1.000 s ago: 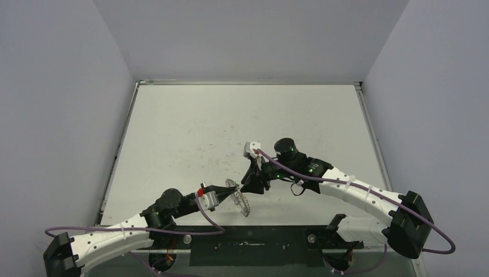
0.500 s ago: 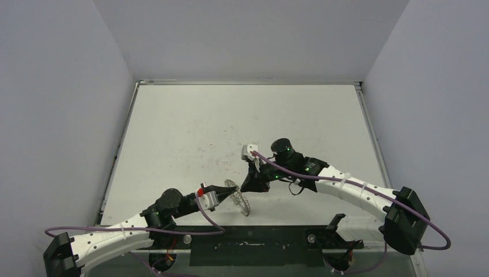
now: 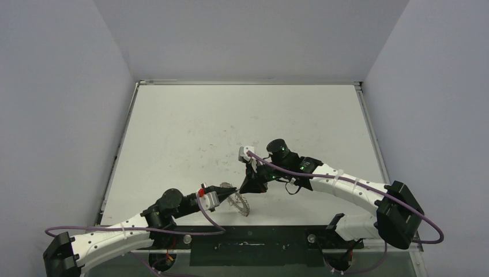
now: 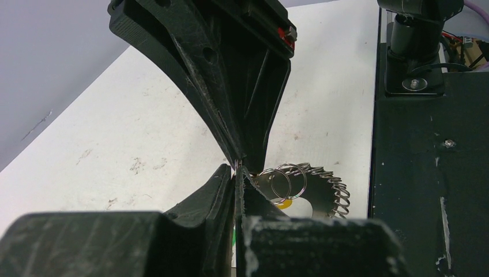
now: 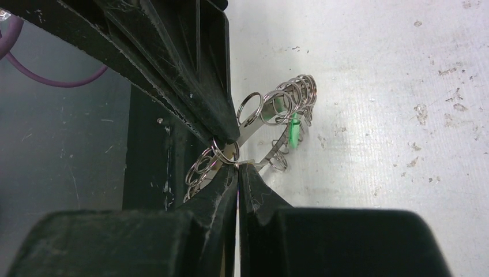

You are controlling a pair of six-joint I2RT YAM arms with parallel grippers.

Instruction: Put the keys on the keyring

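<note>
My left gripper (image 3: 228, 188) is shut on the rim of the keyring (image 3: 239, 203) and holds it tilted just above the table's near edge. In the left wrist view the keyring (image 4: 316, 186) shows as a disc with wire loops beyond my shut fingertips (image 4: 237, 171). A yellow-orange key head (image 4: 281, 202) shows at its hole. My right gripper (image 3: 245, 187) meets it from the right. In the right wrist view it (image 5: 237, 165) is shut, pinching thin metal at the keyring's rim (image 5: 262, 118). Whether that is a loop or a key blade I cannot tell. A green key head (image 5: 294, 130) hangs among the far loops.
The white table (image 3: 230, 127) stretches away behind the grippers, with grey walls on three sides. The black base plate (image 3: 259, 245) and arm mounts lie just below the keyring at the near edge. The left gripper's fingers (image 5: 190, 75) crowd the right wrist view.
My right gripper has closed on the keyring. The keyring has turned a little, showing more of its face. My left arm has barely moved.
</note>
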